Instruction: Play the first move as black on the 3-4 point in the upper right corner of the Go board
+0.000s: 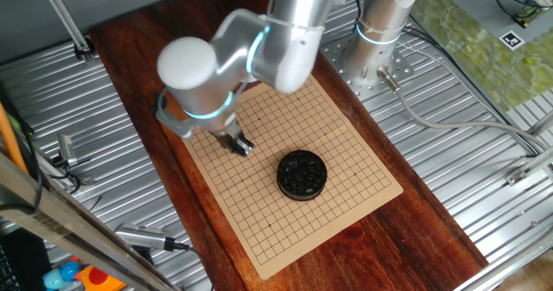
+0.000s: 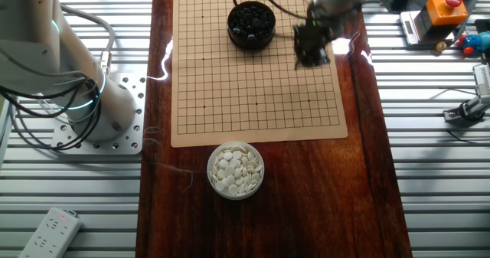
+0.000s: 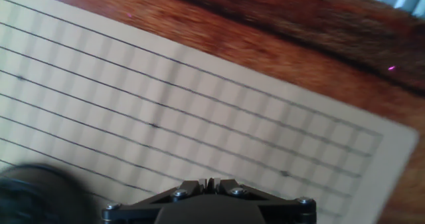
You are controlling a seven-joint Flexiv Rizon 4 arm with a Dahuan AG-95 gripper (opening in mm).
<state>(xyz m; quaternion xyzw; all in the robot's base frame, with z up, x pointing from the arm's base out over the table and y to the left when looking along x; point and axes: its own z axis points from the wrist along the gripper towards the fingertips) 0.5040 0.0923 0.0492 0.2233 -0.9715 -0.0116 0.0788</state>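
Hand view: blurred; gripper point(image 3: 209, 183) over the board point(image 3: 199, 111), near a corner, table point(image 3: 279, 31) beyond the edge. Jaws appear nearly together at the bottom of the frame; whether a stone sits between them cannot be told.

One fixed view: gripper point(image 1: 240, 144) low over the board point(image 1: 346, 153), beside the black bowl point(image 1: 301, 173), which rests on the grid.

Other fixed view: gripper point(image 2: 312, 45) above the board point(image 2: 253, 97) close to its edge; black stones point(image 2: 251, 21) fill the bowl point(image 2: 251, 36); white stones point(image 2: 236, 170) in a bowl off the board, on the table point(image 2: 367, 181).

Progress: no stone seen on any intersection. Judged: placement not yet done; the arm is either carrying a stone towards the corner or empty. Left: set black on the 3-4 point, release, retreat.

Writing: none legible. Square tag markers point(image 1: 511, 40) at one edge, unreadable.
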